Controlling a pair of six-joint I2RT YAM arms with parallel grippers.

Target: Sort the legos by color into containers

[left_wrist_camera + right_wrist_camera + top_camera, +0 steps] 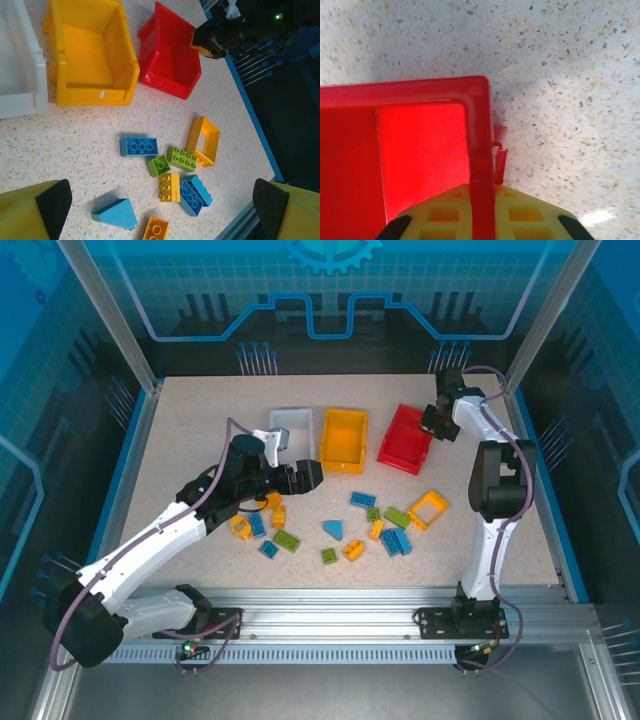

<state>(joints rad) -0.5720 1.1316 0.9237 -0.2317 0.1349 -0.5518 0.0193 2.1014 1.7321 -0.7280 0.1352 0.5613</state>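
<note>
Left gripper (305,477): jaws wide apart, just in front of white bin (290,420). Right gripper (433,423): straddles red bin (403,443) wall, toward table (190,440) far right corner; clamped.

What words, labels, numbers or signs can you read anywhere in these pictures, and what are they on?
Nothing here is readable as text.
The gear emblem on the back panel: a graphic, no letters.
The white mark on the yellow bin: too small to read.
The white bin, red bin and legos: no lettering visible.
</note>
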